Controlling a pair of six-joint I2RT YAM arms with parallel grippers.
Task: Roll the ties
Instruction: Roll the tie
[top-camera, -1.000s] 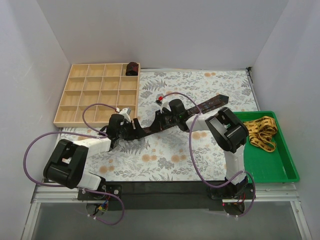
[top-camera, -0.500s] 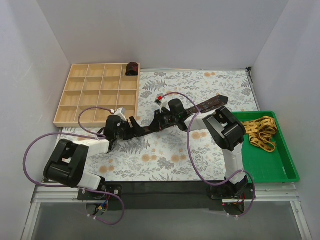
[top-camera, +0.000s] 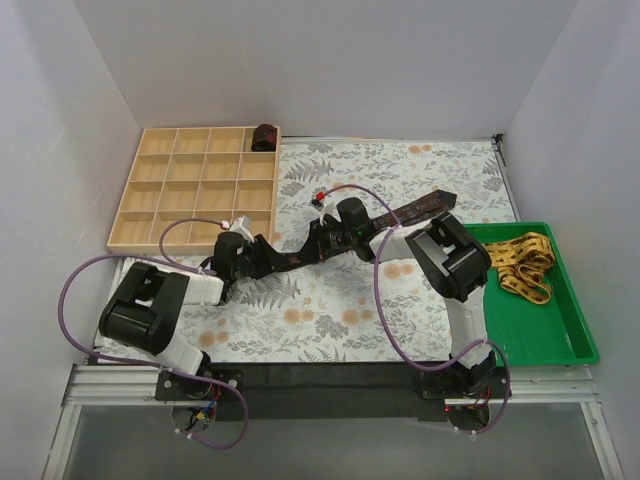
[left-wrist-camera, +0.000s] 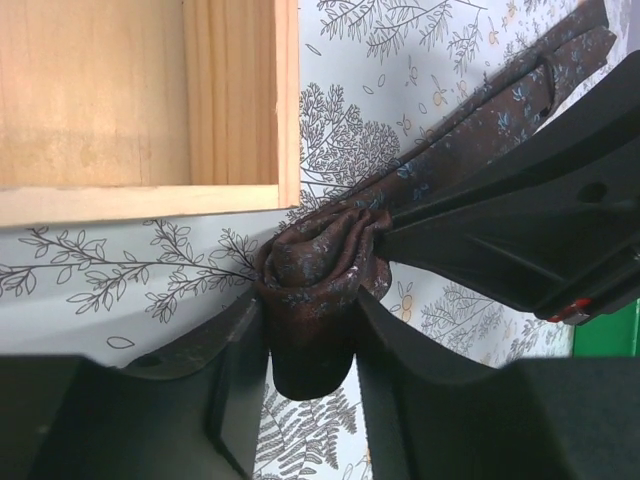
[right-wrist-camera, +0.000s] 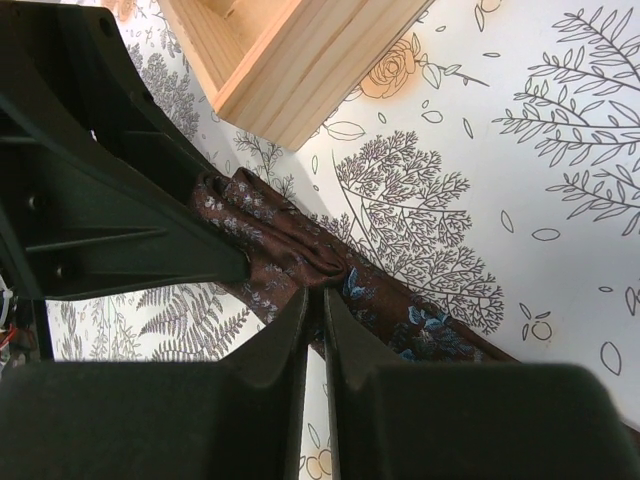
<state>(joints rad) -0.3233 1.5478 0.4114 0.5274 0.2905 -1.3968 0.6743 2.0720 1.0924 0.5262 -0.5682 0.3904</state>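
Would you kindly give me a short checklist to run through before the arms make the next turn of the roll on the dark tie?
1. Rolled end of the dark tie sits between the left fingers: ok.
2. Right fingers pinch the flat part next to the roll: ok.
3. Roll is neat and even: not ok, it looks bunched.
4. Unrolled length lies straight on the mat: ok.
5. Roll is apart from the wooden tray: ok, though close.
6. Yellow tie is out of the way in the green tray: ok.
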